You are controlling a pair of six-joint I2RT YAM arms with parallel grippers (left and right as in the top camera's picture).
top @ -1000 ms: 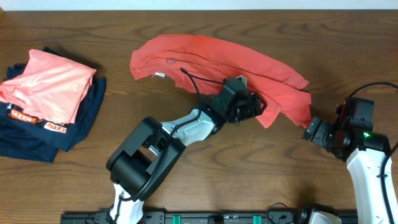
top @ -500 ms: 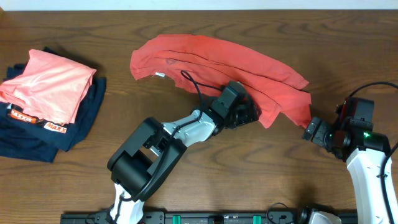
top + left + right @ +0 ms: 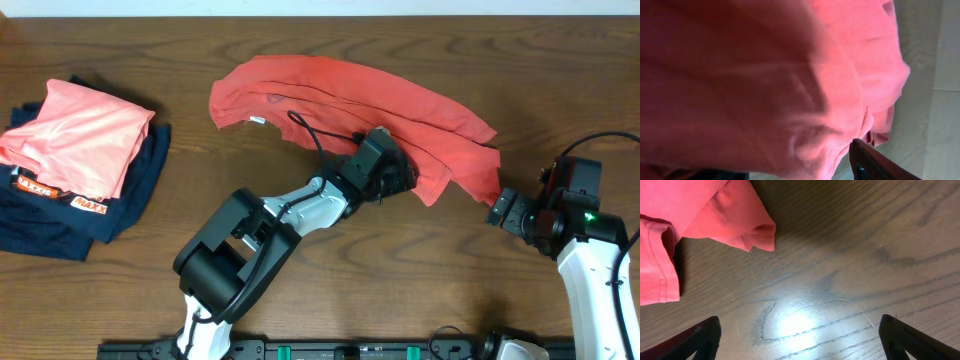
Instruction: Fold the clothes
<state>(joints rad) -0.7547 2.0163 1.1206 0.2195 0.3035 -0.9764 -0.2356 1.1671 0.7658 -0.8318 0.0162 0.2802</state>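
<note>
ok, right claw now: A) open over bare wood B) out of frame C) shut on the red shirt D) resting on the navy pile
A: the right claw is spread with only table between its tips, the red shirt lying clear of it.

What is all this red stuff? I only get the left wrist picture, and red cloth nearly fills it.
Observer: It is a coral-red t-shirt. The overhead view shows it lying crumpled across the middle of a wooden table.
Operator: Is that arm holding it?
Observer: The left gripper is at the shirt's lower edge, with its tip under the cloth. It is not shut.
Operator: And the other arm?
Observer: The right gripper is open over bare wood. It is near the shirt's right end but apart from it.
</note>
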